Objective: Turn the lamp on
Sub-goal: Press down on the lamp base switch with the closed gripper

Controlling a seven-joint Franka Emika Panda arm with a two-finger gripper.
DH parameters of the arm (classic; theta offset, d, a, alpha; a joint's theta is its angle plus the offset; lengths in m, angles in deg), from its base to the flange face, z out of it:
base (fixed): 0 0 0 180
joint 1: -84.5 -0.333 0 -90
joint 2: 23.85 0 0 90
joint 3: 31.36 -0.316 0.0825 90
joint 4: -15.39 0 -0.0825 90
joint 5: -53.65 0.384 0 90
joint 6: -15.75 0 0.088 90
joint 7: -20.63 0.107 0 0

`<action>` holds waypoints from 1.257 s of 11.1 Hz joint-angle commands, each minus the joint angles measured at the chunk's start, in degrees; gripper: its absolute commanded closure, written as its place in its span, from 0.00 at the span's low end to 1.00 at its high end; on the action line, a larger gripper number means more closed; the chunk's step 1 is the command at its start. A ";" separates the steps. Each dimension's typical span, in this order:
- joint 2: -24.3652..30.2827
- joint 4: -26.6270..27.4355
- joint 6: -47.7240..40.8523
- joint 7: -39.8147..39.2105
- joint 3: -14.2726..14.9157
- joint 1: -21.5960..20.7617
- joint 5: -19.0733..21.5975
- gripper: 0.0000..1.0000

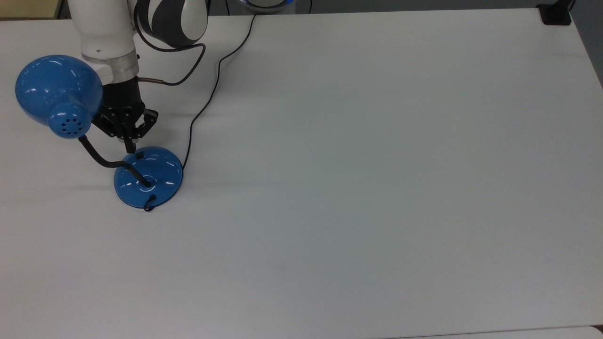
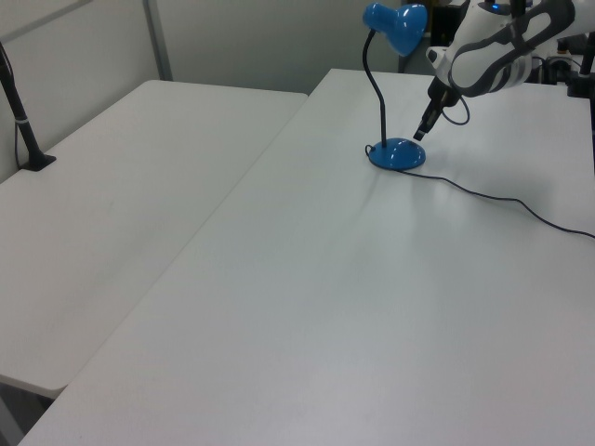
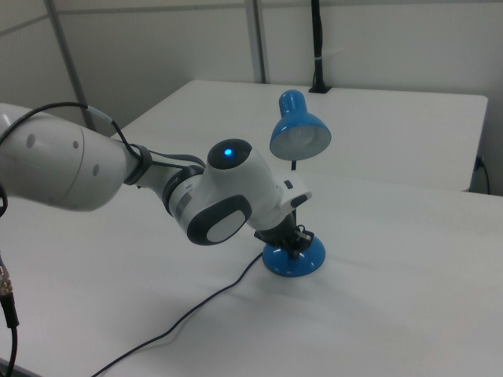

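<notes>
The lamp stands at the top view's left, with its blue dome shade [image 1: 59, 92] on a black gooseneck [image 1: 101, 160] above the round blue base [image 1: 155, 181]. A small black switch [image 1: 139, 154] sits on the base's far rim. My gripper [image 1: 130, 148] points down with its fingers shut together, the tip just beside the switch; contact is not clear. In the left view the gripper [image 2: 419, 136] hovers right over the base [image 2: 397, 154]. In the right view the arm partly hides the base [image 3: 299, 261], and the shade [image 3: 300, 129] shows no glow.
The lamp's black cord [image 1: 207, 101] runs from the base toward the table's far edge, close to my arm. A black clamp [image 1: 556, 14] sits at the top view's upper right corner. A second table [image 2: 112, 186] adjoins in the left view.
</notes>
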 commanded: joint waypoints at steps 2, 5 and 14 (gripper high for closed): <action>-0.92 -1.32 0.66 1.20 -0.28 -0.31 1.33 1.00; -2.16 -2.20 0.75 1.29 -0.54 -0.66 2.82 1.00; -3.57 -2.63 2.16 1.12 -0.72 -0.75 2.91 1.00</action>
